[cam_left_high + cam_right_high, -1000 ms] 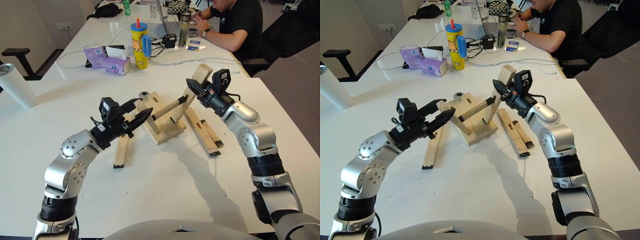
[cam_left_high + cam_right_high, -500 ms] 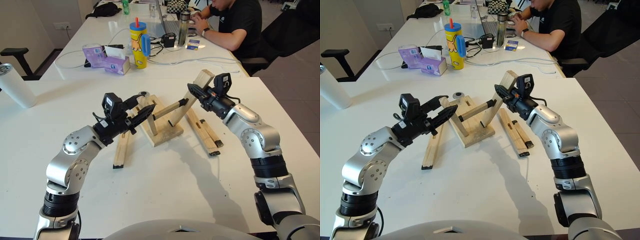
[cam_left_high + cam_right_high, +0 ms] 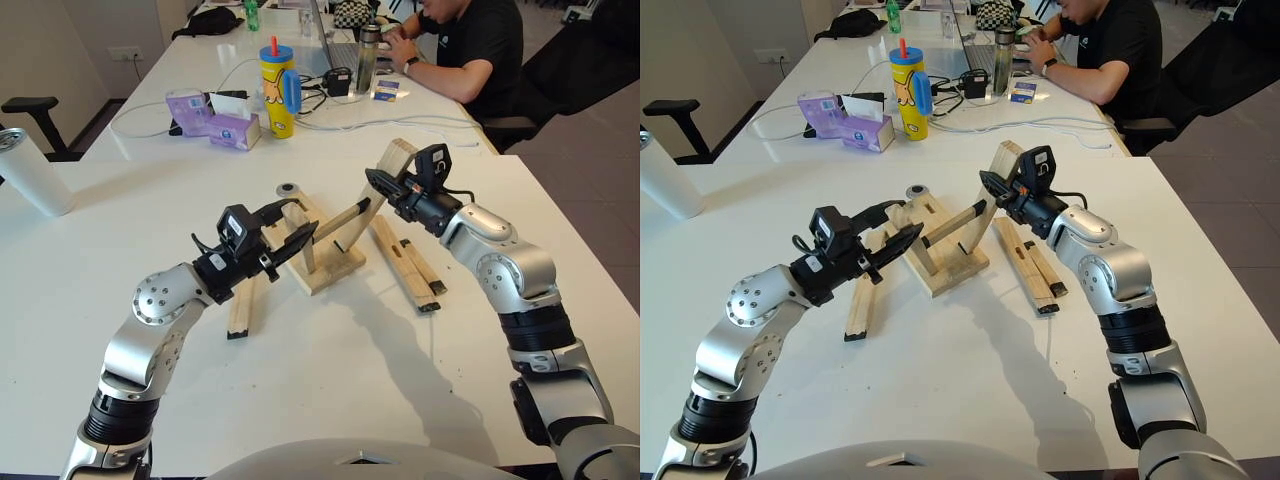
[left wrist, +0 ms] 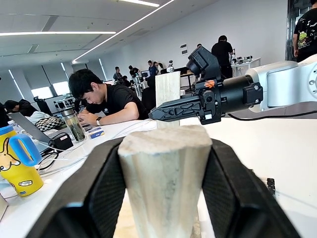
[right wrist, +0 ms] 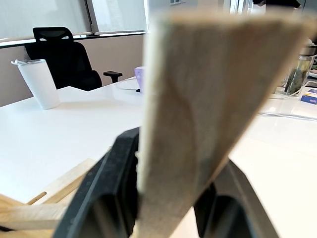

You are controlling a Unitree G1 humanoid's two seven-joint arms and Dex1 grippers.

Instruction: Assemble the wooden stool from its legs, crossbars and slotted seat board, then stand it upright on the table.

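A slotted seat board (image 3: 340,266) lies flat in the middle of the table, with an upright leg (image 4: 166,173) rising from it. The left gripper (image 3: 303,220) pinches that leg, likely to brace it. A crossbar (image 3: 342,220) runs from there to a tilted leg (image 3: 396,157), clamped near its top by the right gripper (image 3: 382,183) (probably so it can be swung down into its slot). On the white table (image 3: 330,350), a loose leg (image 3: 240,305) lies near the left arm, and two spare pieces (image 3: 415,265) lie just beside the board on the right.
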